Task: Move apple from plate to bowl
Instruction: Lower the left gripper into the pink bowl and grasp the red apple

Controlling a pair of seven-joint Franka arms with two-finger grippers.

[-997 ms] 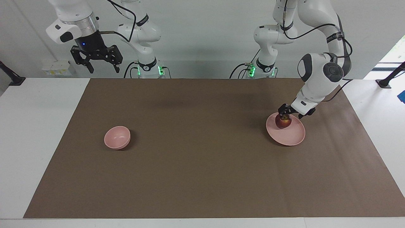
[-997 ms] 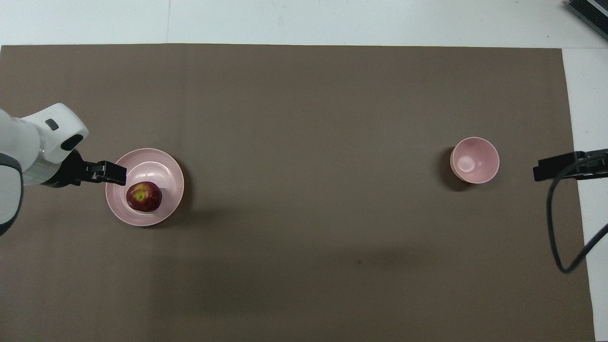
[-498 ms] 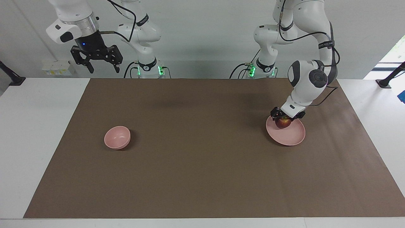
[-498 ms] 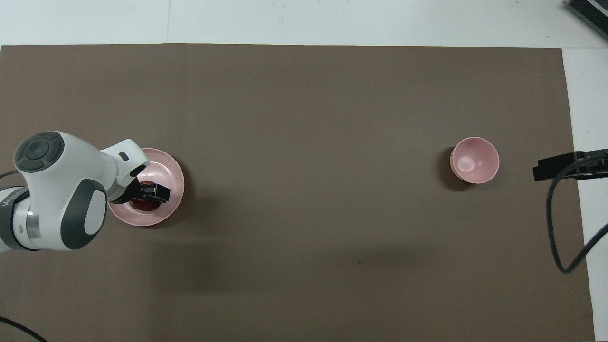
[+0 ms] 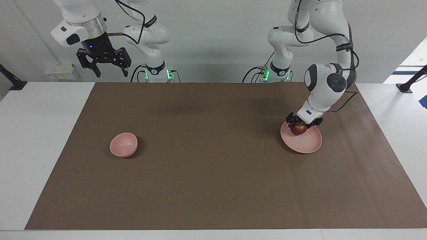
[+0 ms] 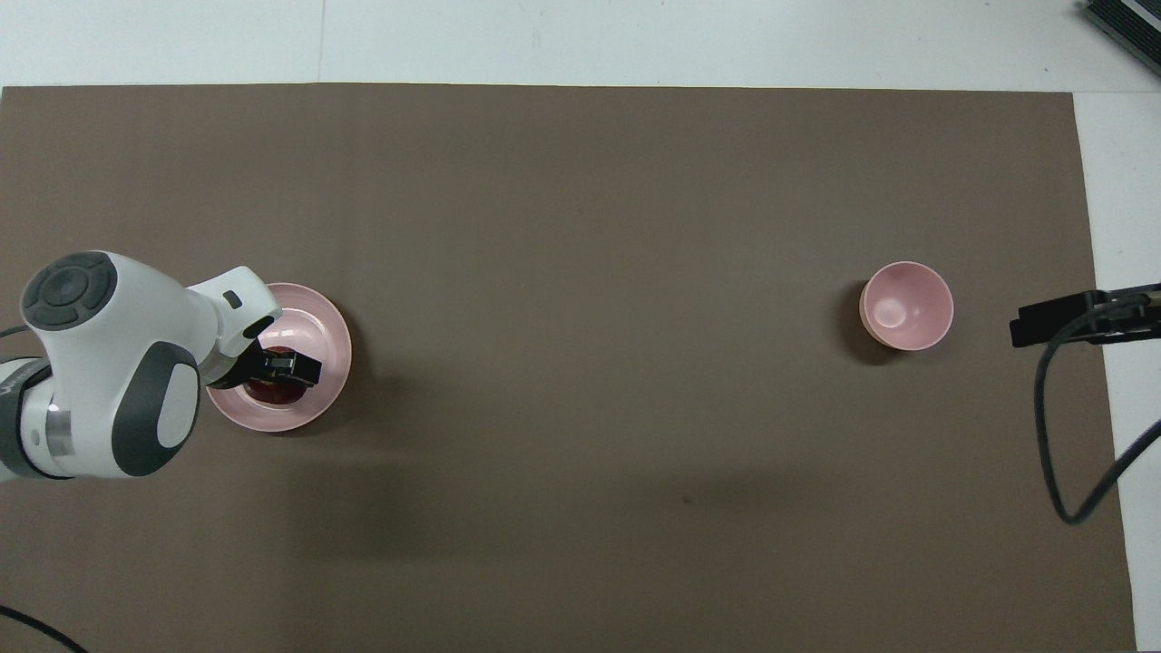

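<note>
At about three o'clock in the facing view, the apple (image 5: 299, 129) sits on the plate (image 5: 305, 142), at the rim nearest the robots. The left gripper (image 5: 302, 122) is right on top of it, so the apple lies straight below the fingers, which stand wide apart, one on each side of it. I cannot tell if they touch it yet. The apple is round, so no way of turning matters. The bowl (image 5: 123, 144) sits well apart at about nine o'clock, toward the right arm's end of the brown mat (image 5: 213, 173) on the tabletop. The right gripper (image 5: 104, 60) waits high up at ten o'clock, fingers open, holding nothing.

From overhead, the left gripper (image 6: 288, 367) covers most of the apple (image 6: 272, 392); only a dark red edge peeks out on the plate (image 6: 322, 331). This view shows the bowl (image 6: 906, 306) is empty inside. Only the facing view shows how low the fingers are.
</note>
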